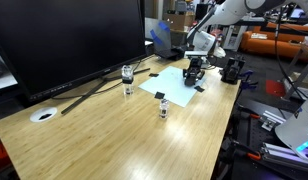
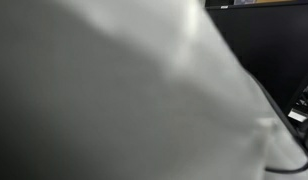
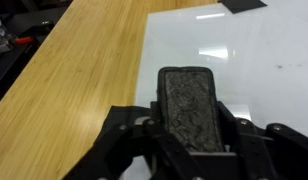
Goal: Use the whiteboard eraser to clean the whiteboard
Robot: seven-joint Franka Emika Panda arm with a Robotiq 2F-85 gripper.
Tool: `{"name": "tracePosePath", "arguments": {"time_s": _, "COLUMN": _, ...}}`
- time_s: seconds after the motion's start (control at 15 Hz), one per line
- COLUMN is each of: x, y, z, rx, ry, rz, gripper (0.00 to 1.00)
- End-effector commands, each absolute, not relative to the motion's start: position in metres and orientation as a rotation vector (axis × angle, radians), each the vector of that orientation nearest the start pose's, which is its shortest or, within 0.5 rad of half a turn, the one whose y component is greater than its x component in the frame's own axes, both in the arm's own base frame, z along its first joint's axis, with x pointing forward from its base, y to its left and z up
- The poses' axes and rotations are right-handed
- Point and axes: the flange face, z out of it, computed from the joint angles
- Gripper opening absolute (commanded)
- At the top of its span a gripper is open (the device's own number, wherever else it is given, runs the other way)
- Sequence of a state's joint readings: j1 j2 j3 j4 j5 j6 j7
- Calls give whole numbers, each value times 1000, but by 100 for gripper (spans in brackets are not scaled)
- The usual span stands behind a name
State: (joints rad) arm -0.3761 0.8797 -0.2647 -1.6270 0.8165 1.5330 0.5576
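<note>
In the wrist view my gripper [image 3: 188, 125] is shut on the whiteboard eraser [image 3: 186, 100], a dark oblong block with a rough grey felt face, gripped on both long sides. It hangs over the pale whiteboard [image 3: 244, 60], near the sheet's left edge. A black patch [image 3: 242, 5] marks the far edge. In an exterior view the gripper [image 1: 194, 72] stands over the whiteboard [image 1: 172, 80] at the far end of the wooden table. Whether the eraser touches the sheet I cannot tell.
A big black monitor [image 1: 64, 40] stands along one side of the table [image 1: 114, 140]. Small glass jars [image 1: 128, 73] [image 1: 164, 108] sit beside the sheet, and a white round disc [image 1: 42, 115] lies near the monitor foot. A blurred pale surface [image 2: 114, 90] fills an exterior view.
</note>
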Motion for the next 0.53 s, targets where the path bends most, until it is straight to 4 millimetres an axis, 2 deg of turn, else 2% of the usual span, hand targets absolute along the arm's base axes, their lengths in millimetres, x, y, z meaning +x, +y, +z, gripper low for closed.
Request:
{"name": "tracePosePath", "arguments": {"time_s": 0.0, "x": 487, "y": -268, "z": 75, "rx": -1644, "ry": 1750, "rz": 1085, "gripper": 30}}
{"name": "tracePosePath", "arguments": {"time_s": 0.27, "x": 473, "y": -261, "z": 74, "rx": -1613, "ry": 1748, "rz": 1097, "gripper": 30}}
{"name": "tracePosePath", "arguments": {"time_s": 0.47, "x": 479, "y": -258, "z": 82, "rx": -1670, "ry": 1722, "rz": 1036, "gripper": 30}}
